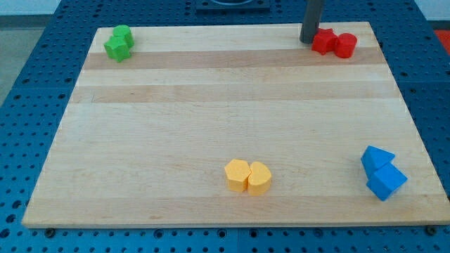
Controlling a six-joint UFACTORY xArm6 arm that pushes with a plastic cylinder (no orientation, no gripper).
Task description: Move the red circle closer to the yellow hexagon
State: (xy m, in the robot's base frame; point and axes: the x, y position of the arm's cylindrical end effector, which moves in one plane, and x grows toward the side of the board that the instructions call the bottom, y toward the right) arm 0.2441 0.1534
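Two red blocks touch at table (211, 105) top right; red circle (345, 45) rightmost. My tip (309, 40), no hand, sits just left. Light, rigid, probably slides easily; push its far side toward yellow hexagon (238, 174).

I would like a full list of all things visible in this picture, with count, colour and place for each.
Wooden board: 1, light wood, fills most of the view.
Perforated table surface: 1, blue, around the board.
Green blocks: 2, touching, top left corner; shapes unclear.
Red star-like block: 1, top right.
Red circle: 1, touching the star-like block's right side.
Yellow hexagon: 1, bottom centre.
Yellow rounded block: 1, touching the hexagon's right side.
Blue blocks: 2, touching, bottom right; angular.
My tip: 1, dark rod, just left of the red star-like block.
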